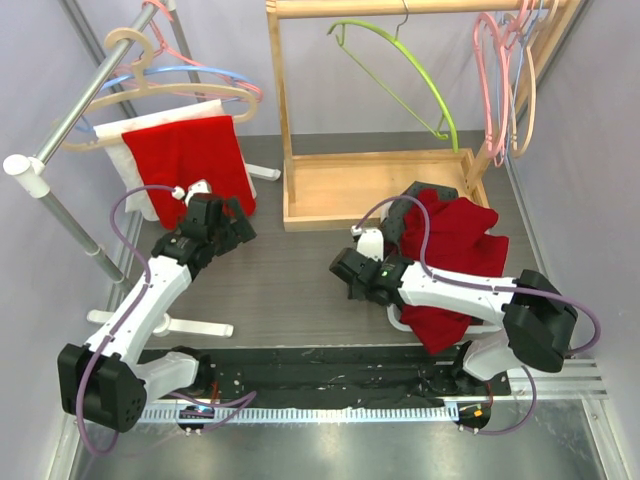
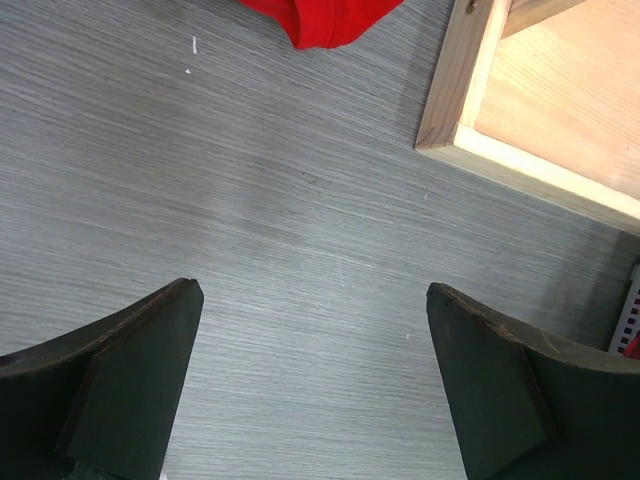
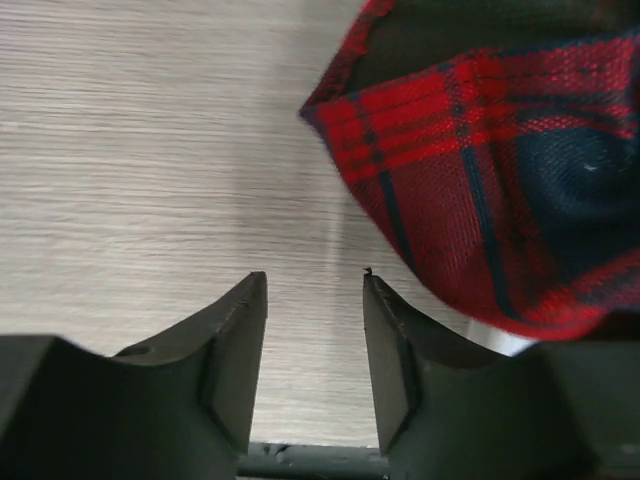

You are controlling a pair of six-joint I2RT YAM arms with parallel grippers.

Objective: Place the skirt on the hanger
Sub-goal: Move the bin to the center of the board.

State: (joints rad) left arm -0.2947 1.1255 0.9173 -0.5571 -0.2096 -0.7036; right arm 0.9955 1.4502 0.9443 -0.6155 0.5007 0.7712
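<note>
Red plaid skirt (image 1: 455, 260) lay crumpled in and over a basket at the right of the top view. Its hem was just beside the right end effector (image 3: 312, 290), whose jaws stood half apart with nothing between them. Closing there, I think, would catch only air or a loose fold that slips. The left end effector (image 2: 315, 295) hung wide open and empty.

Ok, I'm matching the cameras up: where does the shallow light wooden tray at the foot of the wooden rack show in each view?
Top external: the shallow light wooden tray lies in the upper half, slightly right of centre.
Left wrist: one corner fills the upper right.
Right wrist: not in it.
Shared landmark: the grey wood-grain table, visible in all three.
</note>
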